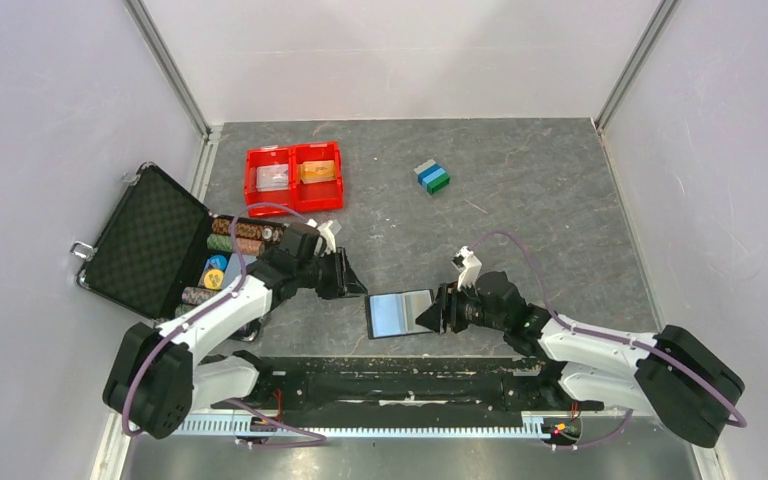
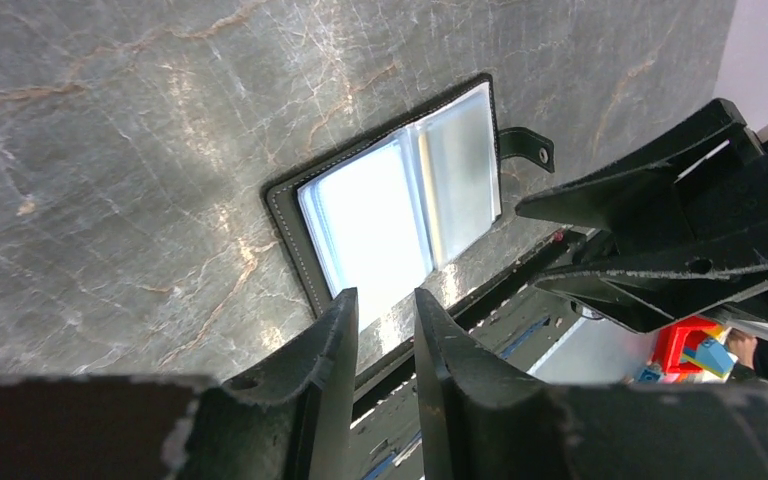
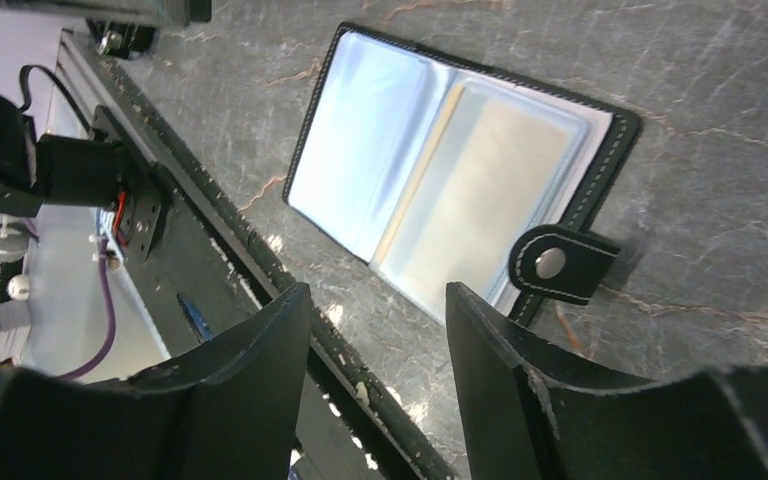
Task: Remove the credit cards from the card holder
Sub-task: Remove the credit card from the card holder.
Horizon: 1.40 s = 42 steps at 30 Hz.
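We see the card holder (image 1: 400, 313) lying open and flat on the table (image 1: 540, 200), toward 6 o'clock from its middle, with the clear sleeves facing up and the snap tab (image 3: 560, 262) on its 3 o'clock side. Our left gripper (image 1: 356, 284) hangs just off the holder's 10 o'clock corner, jaws a narrow gap apart and empty, while our right gripper (image 1: 424, 317) is at its 3 o'clock edge, jaws wider apart and also empty. At 11 o'clock from the holder, well apart, the red tray (image 1: 294, 150) holds two credit cards (image 1: 318, 172), one orange and one whitish.
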Each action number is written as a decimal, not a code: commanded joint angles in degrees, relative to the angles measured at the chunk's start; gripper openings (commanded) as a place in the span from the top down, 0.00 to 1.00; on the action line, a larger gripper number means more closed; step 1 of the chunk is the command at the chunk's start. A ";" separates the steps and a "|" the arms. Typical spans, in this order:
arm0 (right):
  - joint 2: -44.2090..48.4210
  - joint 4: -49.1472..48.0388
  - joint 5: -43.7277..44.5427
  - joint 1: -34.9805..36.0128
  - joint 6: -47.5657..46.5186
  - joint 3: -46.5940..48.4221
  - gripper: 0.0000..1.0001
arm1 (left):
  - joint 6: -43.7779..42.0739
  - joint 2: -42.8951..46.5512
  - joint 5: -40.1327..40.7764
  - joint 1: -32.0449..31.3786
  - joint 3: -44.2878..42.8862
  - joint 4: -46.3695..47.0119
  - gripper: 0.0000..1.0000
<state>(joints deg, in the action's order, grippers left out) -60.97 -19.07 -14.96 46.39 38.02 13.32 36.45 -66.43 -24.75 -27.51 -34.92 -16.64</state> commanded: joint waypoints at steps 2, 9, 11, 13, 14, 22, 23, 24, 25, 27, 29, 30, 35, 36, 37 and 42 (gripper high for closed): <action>-1.58 -3.28 6.28 0.28 1.60 0.27 0.43 | 4.58 -1.01 -2.37 -1.87 2.60 9.58 0.67; -4.04 -3.21 7.68 0.28 2.38 1.12 0.43 | 5.89 -4.45 -2.03 -3.73 5.57 14.03 0.69; -4.64 -3.90 7.74 0.28 2.73 1.02 0.44 | 6.33 -5.27 -1.36 -4.00 6.31 15.05 0.70; -5.48 -4.76 7.23 0.28 3.21 0.97 0.44 | 6.61 -6.64 -0.28 -4.15 6.69 15.14 0.71; -6.04 -5.36 6.83 0.29 3.50 0.93 0.44 | 6.55 -7.21 0.08 -4.22 6.83 15.09 0.72; -9.19 -6.99 5.90 0.28 4.51 0.31 0.46 | 5.83 -10.97 1.89 -5.17 7.68 15.15 0.73; -9.33 -7.16 5.94 0.32 4.63 0.25 0.46 | 5.83 -11.08 2.05 -5.26 7.83 15.20 0.73; -9.52 -7.28 5.99 0.28 4.75 0.28 0.46 | 5.75 -11.21 2.16 -5.29 7.91 15.22 0.73; -9.70 -7.47 5.88 0.28 4.82 0.22 0.46 | 5.68 -11.26 2.25 -5.36 7.93 15.23 0.73; -10.20 -7.84 5.53 0.28 5.11 0.46 0.46 | 5.49 -11.54 2.42 -5.44 8.10 15.24 0.73; -10.67 -8.52 4.94 0.28 5.73 0.47 0.46 | 5.39 -11.76 2.47 -5.45 8.19 15.17 0.73; -10.85 -9.04 4.62 0.28 6.08 0.39 0.46 | 5.39 -11.92 2.52 -5.45 8.26 15.24 0.74; -11.67 -12.89 3.15 0.28 8.50 -0.64 0.46 | 5.48 -12.70 2.25 -5.63 8.70 16.10 0.74; -11.79 -13.59 3.02 0.28 8.90 -0.79 0.46 | 5.48 -12.76 2.25 -5.65 8.87 16.23 0.74; -11.96 -14.15 2.90 0.27 9.20 -0.98 0.46 | 5.56 -12.84 2.23 -5.67 8.94 16.38 0.74; -12.99 -18.67 1.71 0.30 11.21 -1.94 0.46 | 5.65 -13.08 2.07 -5.80 8.99 16.46 0.74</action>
<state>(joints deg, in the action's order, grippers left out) -73.14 -30.83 -11.55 46.39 46.85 12.27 40.40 -78.24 -23.31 -32.67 -26.81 -2.68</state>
